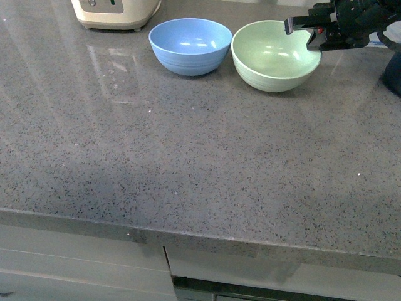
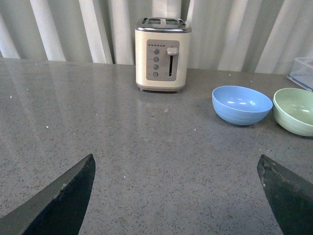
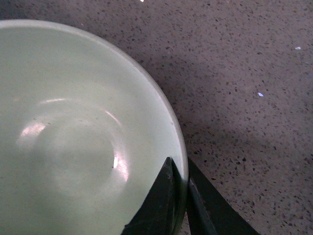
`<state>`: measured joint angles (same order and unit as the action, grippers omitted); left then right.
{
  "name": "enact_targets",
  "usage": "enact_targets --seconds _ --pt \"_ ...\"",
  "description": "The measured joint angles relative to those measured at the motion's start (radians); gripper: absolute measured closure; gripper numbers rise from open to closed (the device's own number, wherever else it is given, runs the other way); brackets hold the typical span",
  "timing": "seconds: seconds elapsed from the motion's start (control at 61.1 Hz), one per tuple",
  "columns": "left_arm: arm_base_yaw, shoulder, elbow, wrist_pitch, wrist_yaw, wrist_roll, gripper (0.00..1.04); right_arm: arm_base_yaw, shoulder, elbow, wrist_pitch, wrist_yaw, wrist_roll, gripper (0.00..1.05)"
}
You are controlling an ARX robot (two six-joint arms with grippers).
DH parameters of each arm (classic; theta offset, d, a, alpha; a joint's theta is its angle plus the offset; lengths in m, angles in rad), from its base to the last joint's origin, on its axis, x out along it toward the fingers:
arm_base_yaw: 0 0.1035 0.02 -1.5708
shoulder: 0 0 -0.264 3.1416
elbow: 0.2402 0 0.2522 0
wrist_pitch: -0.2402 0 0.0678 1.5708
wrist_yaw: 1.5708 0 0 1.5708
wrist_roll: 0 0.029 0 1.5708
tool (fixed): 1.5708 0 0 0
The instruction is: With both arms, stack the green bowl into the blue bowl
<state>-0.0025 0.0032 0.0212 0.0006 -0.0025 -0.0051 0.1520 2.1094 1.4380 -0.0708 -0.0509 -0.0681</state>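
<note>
Right gripper (image 3: 179, 169): clamped on the green bowl (image 1: 274, 58). In the right wrist view 1 finger (image 3: 157, 208) sits inside the wall and the other (image 3: 211, 213) outside, with the rim pinched between them and no gap visible on either side. In the front view the grip is on the bowl's far-right rim, with the arm coming in from the right edge of frame.

Left gripper (image 2: 176, 196): jaws spread wide, nothing between them. Only the 2 dark fingertips (image 2: 63, 198) show, low in the left wrist view, above bare counter and well apart from both bowls. It is not visible in the front view.

The green bowl is upright on the grey speckled countertop (image 1: 188, 163), towards the back and right of centre. Its inside is glossy with light reflections, and faint ridges show low on the outside.

The blue bowl (image 1: 190, 45) is upright on the counter just left of the green bowl. Their rims are touching or very nearly; I can't tell which. Same size and the same ridges. No gripper is on it.

A cream 2-slot toaster (image 2: 162, 54) stands further left, near the back of the counter and apart from the blue bowl, with its control panel and lever facing the left wrist camera. A pale corrugated wall (image 2: 234, 29) runs behind it.

A dark navy object (image 1: 393, 72) is cut off at the right edge of the front view, just right of the green bowl below the arm. A clear container corner (image 2: 304, 71) shows at the back, behind the green bowl.
</note>
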Motion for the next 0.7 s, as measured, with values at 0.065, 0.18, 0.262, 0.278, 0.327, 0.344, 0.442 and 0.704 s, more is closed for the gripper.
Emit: enact_targets --seconds 0.065,0.18,0.262,0.278,0.327,0.344,0.442,0.704 --pt "0.0 0.0 0.0 0.0 0.0 0.0 0.07 0.0 0.0 0.004 0.0 0.003 -0.002 1.04" --pt "0.0 0.0 0.0 0.0 0.0 0.0 0.07 -0.005 0.0 0.009 -0.006 0.004 -0.005 1.04" --pt "0.0 0.0 0.0 0.0 0.0 0.0 0.07 -0.01 0.0 0.021 -0.016 0.005 -0.013 1.04" --pt "0.0 0.0 0.0 0.0 0.0 0.0 0.07 -0.011 0.0 0.024 -0.018 0.006 -0.016 1.04" --pt "0.0 0.0 0.0 0.0 0.0 0.0 0.07 -0.015 0.0 0.037 -0.027 0.009 -0.026 1.04" --pt "0.0 0.0 0.0 0.0 0.0 0.0 0.07 -0.017 0.0 0.042 -0.031 0.011 -0.029 1.04" --pt "0.0 0.0 0.0 0.0 0.0 0.0 0.07 -0.023 0.0 0.066 -0.053 0.02 -0.049 1.04" --pt "0.0 0.0 0.0 0.0 0.0 0.0 0.07 -0.029 -0.008 0.137 -0.12 0.008 -0.069 1.04"
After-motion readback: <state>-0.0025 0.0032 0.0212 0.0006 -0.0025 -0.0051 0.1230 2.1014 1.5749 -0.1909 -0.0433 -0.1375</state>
